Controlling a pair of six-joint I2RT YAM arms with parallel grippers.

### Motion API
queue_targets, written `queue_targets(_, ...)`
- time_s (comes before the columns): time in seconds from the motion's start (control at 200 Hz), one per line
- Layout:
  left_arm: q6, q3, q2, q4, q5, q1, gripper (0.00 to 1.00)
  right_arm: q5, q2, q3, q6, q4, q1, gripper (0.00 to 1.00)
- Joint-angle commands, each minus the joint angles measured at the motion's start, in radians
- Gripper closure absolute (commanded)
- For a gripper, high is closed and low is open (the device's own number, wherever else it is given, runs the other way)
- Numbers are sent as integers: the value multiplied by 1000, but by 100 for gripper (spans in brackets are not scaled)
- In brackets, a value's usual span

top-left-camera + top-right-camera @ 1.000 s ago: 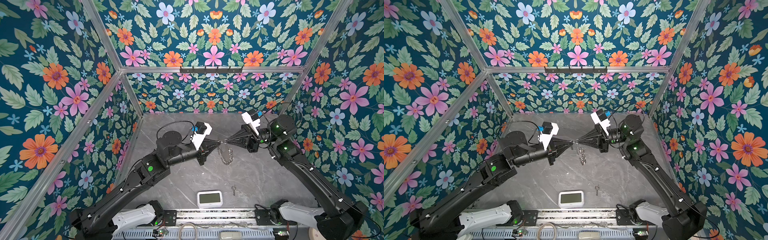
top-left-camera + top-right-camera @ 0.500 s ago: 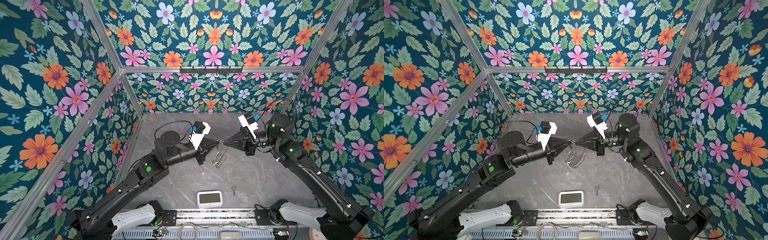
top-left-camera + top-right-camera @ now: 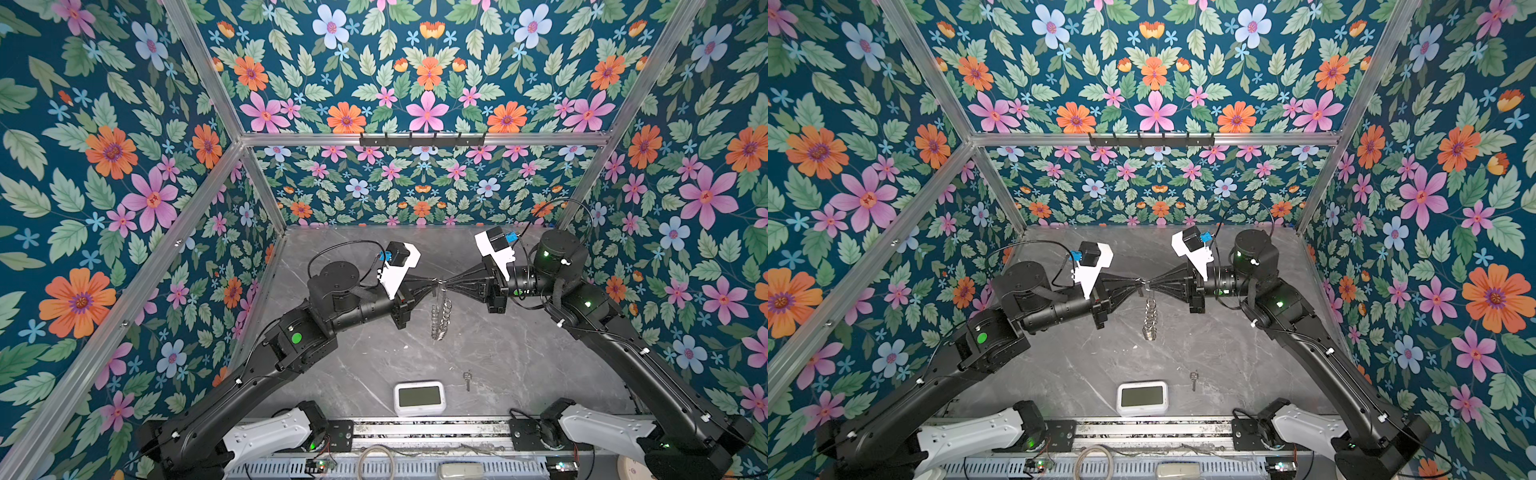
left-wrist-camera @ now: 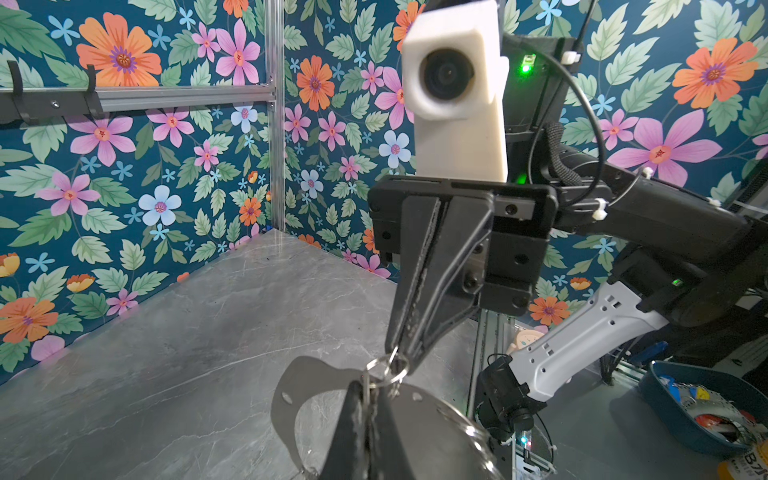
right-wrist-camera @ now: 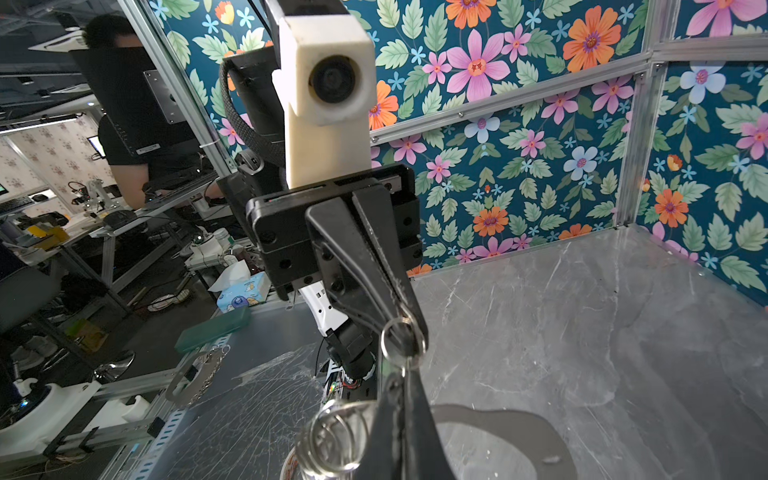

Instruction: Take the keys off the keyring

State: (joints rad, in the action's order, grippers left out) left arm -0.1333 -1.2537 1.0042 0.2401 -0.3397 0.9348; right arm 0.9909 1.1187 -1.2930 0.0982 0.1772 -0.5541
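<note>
The left end effector [image 3: 433, 284] and right end effector [image 3: 450, 284] are facing tip to tip above the grey marbled counter [image 3: 374, 353], both pressed together and pinching one small silver split ring [image 5: 402, 337]. The flat translucent grey keyring [image 3: 440, 318] is hanging straight beneath them, long axis vertical. One slim silver key [image 3: 468, 379] is lying beside the white rectangular clock [image 3: 419, 397], nearer the right arm.
</note>
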Motion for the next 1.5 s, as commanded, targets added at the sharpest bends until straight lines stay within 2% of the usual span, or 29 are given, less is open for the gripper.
queue_targets(0.0, -9, -7, -5, -20, 18, -1, 100, -22, -5, -5, -18, -9, -3, 100)
queue_targets(0.475, -14, -36, -1, 24, 43, 1, 100, -160, -3, -34, -62, 82, -26, 100)
queue_targets(0.995, -32, -37, -7, 8, 80, 1, 100, -391, 10, -62, -115, 170, -85, 100)
queue_targets(1.495, -26, -7, -36, -8, 84, 1, 100, -446, 5, -36, -91, 130, -84, 100)
